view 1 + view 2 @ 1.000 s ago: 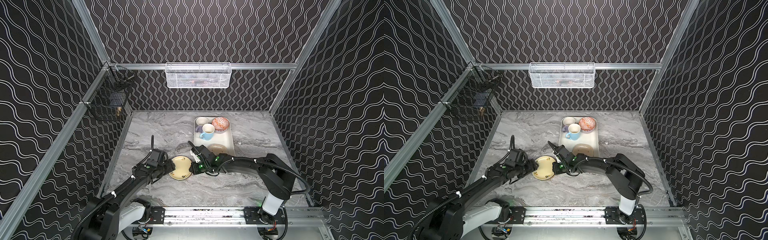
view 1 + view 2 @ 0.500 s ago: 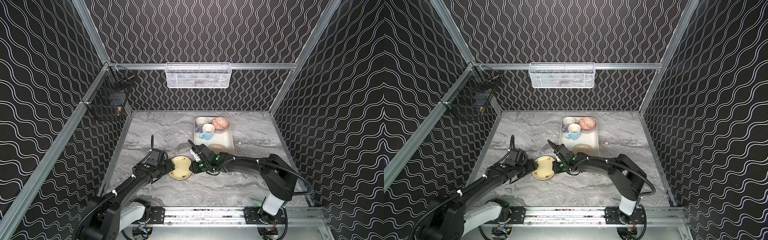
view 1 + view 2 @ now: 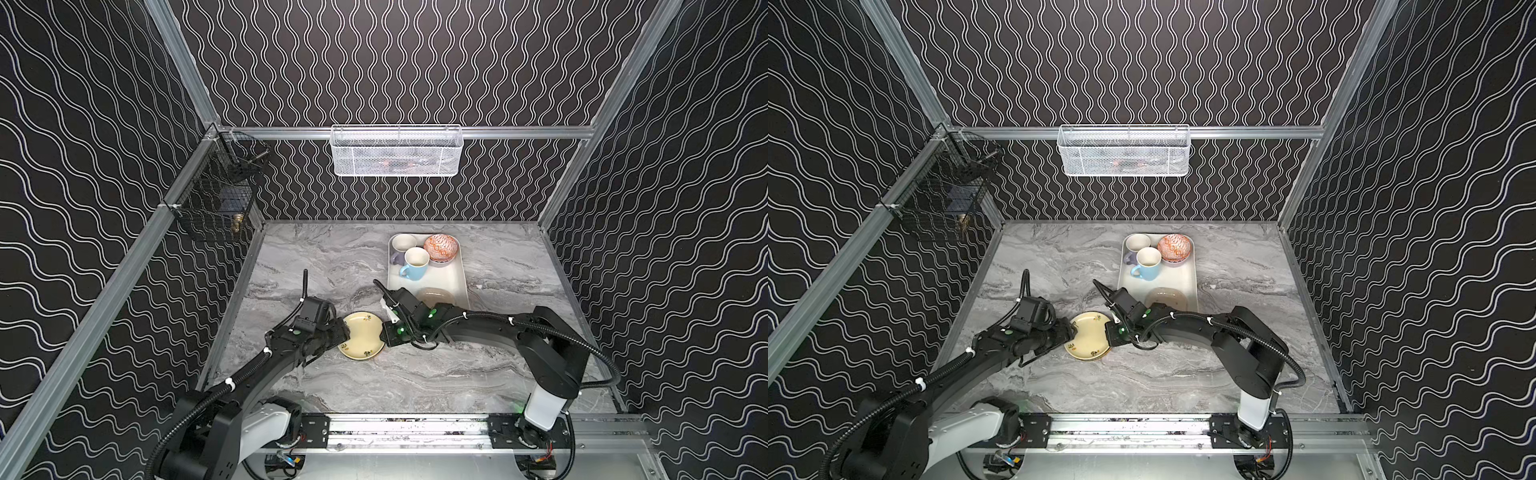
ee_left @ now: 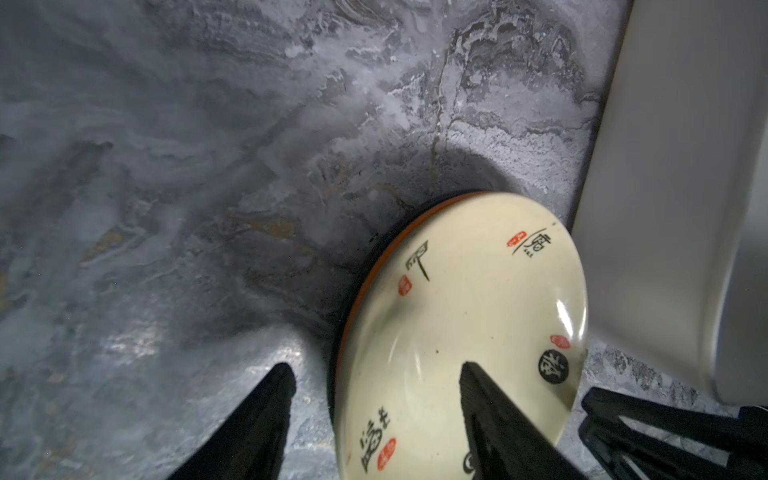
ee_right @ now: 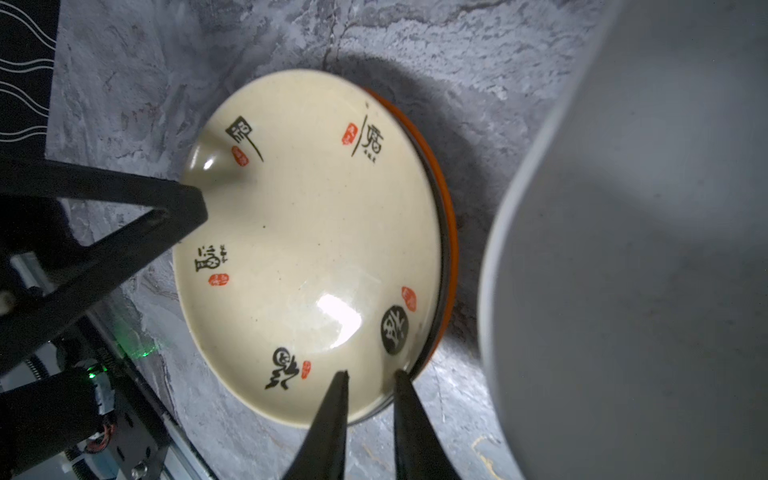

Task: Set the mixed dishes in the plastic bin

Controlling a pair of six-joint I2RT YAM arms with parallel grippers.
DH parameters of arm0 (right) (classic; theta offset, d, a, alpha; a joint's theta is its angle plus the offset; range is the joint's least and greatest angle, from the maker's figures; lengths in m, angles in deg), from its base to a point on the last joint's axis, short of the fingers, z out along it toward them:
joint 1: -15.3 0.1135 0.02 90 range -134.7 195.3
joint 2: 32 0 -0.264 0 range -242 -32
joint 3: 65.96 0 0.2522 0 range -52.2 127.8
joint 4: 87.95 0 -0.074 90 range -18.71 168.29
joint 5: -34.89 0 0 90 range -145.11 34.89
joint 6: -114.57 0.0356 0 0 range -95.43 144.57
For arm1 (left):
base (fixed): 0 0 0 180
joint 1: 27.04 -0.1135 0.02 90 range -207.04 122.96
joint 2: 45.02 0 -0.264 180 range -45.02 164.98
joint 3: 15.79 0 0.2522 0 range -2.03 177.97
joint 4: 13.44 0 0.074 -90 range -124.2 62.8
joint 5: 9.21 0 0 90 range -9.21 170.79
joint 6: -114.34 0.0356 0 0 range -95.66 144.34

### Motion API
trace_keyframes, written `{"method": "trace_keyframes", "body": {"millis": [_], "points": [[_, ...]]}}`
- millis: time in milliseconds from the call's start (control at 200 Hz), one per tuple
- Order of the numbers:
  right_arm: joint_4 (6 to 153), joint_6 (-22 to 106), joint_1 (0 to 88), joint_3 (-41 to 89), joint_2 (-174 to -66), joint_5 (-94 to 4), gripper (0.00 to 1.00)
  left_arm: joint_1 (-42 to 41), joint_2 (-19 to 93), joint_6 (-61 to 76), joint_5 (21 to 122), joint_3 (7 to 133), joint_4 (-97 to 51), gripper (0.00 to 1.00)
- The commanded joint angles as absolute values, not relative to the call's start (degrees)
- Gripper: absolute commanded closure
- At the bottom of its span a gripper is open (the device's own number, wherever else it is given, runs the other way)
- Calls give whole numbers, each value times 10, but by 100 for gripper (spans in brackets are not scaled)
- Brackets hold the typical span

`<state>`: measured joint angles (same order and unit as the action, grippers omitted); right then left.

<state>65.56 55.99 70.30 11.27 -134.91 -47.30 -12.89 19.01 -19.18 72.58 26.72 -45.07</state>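
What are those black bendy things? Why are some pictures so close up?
They are two robot arms with pinchers for hands. Two pictures look down from above; the two close-ups come from cameras on the arms' wrists. On the marble table lies a pale yellow plate, atop an orange plate. The left gripper is open over its rim. The right gripper is nearly closed at the opposite rim; whether it grips, I cannot tell. The white tub holds a light-blue mug, a lilac mug and a patterned bowl.
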Motion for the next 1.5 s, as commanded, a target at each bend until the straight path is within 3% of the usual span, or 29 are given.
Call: {"method": "trace_keyframes", "body": {"millis": [0,581,1046,1266,1336,1497], "points": [[645,556,705,122,-1358,-481,78,-130,193,-187,724,269,-438,32],[629,548,710,158,-1391,-481,79,-130,199,-181,720,271,-429,33],[640,539,709,159,-1394,-458,81,-130,200,-171,751,278,-452,44],[654,532,709,151,-1385,-450,82,-130,196,-173,762,285,-467,55],[658,530,709,150,-1383,-447,82,-130,192,-172,767,291,-478,64],[662,525,707,146,-1380,-441,82,-130,185,-170,783,300,-494,66]]}}
